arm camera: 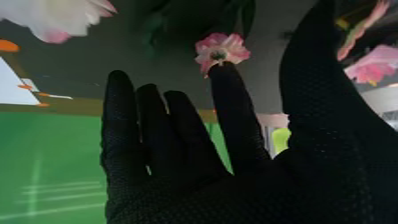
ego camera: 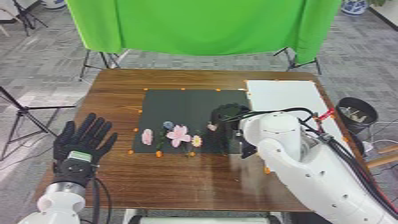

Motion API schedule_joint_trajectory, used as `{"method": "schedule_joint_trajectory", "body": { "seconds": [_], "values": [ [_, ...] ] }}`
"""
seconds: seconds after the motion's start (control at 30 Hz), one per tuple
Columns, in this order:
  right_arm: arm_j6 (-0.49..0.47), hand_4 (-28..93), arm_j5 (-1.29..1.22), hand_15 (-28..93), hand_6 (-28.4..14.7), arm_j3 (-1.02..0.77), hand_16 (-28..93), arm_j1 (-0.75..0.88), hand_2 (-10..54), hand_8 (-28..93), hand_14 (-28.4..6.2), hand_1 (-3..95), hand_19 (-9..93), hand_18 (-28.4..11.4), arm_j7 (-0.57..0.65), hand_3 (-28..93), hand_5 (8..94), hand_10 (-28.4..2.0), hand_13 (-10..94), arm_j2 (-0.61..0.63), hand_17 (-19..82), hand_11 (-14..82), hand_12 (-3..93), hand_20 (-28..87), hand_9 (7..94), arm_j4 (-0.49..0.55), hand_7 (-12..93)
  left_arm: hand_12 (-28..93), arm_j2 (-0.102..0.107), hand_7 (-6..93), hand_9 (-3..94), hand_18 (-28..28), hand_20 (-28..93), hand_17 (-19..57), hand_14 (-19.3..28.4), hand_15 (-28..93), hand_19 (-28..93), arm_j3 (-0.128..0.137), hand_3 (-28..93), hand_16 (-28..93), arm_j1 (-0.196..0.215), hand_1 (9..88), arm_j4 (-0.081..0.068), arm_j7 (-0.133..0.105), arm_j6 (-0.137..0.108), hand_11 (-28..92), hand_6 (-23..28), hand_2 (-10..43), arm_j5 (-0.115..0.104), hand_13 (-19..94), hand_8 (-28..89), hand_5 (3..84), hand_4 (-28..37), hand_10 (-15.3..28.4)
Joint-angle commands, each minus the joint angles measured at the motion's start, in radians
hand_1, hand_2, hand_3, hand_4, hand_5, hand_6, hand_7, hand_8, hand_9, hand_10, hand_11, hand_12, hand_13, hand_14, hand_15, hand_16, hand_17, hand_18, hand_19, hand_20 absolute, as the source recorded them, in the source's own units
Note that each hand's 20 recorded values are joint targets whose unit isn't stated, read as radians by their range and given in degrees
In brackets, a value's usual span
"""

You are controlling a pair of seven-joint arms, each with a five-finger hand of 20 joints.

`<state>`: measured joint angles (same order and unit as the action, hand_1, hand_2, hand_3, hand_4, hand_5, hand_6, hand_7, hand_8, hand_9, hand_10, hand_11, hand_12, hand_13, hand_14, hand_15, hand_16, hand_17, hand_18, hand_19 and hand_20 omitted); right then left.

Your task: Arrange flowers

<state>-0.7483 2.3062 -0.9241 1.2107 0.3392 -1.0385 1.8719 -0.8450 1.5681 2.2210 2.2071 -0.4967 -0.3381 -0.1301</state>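
In the head view my right hand (ego camera: 229, 116) is over the right part of the dark mat, beside a small pink flower (ego camera: 211, 127). On the mat lie a large pink flower (ego camera: 179, 136), a pale yellow flower (ego camera: 196, 141), a pink bloom (ego camera: 147, 136) and a blue one (ego camera: 168, 125). My left hand (ego camera: 80, 145) rests open at the table's left side. The right wrist view has my right hand (arm camera: 178, 160) with straight fingers, one fingertip at a small pink flower (arm camera: 221, 51); whether they touch is unclear. A white-pink bloom (arm camera: 59, 16) and another pink flower (arm camera: 373, 65) are near.
A white board (ego camera: 289, 97) lies right of the dark mat (ego camera: 182, 102) on the wooden table (ego camera: 195, 187). Orange markers line their edges. A black bin (ego camera: 357, 110) stands off the table's right side, and a green cloth (ego camera: 204, 25) hangs behind.
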Motion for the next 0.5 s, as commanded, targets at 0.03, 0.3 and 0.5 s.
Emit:
{"method": "schedule_joint_trajectory", "body": {
  "seconds": [0.03, 0.3, 0.5],
  "values": [
    [-0.001, -28, -0.024, 22, -7.6, -0.012, 11, -0.007, -4.6, -11, -18.2, 31.3, 55, -19.9, 0.055, 77, 49.3, -19.4, 24, 0.000, 14, 6.8, 9.9, 18, 31.5, 0.019, 11, 13, -0.003, 17.0, 38.3, 15.4, 11, -7.8, 15.7, 40, 41, -0.001, 71, -6, 0.003, 28.4, 0.002, 0.005, -0.008, 23, 9.4, 16.4, -0.007, 28, -9, 41.9, -28.3, 16.0],
    [0.003, -28, -0.043, 22, -10.8, -0.025, 11, 0.000, -4.6, -11, -18.6, 28.7, 56, -20.2, 0.069, 76, 53.2, -20.8, 25, 0.000, 14, 6.7, 9.7, 18, 33.1, 0.040, 9, 13, -0.005, 17.0, 38.3, 15.4, 11, -7.8, 15.7, 40, 41, 0.002, 71, -6, 0.009, 28.4, 0.006, -0.002, -0.023, 23, 9.4, 16.4, -0.019, 28, -9, 41.9, -28.3, 16.0],
    [-0.019, -28, -0.063, 22, -11.4, -0.037, 11, 0.006, -4.6, -11, -18.9, 28.0, 55, -20.1, 0.089, 75, 60.9, -21.8, 27, -0.001, 15, 6.6, 9.3, 18, 36.4, 0.047, 9, 13, -0.001, 17.0, 38.3, 15.4, 11, -7.8, 15.7, 40, 41, 0.003, 71, -6, 0.010, 28.4, 0.006, -0.002, -0.021, 23, 9.4, 16.4, -0.023, 28, -9, 41.9, -28.3, 16.0]
  ]
}}
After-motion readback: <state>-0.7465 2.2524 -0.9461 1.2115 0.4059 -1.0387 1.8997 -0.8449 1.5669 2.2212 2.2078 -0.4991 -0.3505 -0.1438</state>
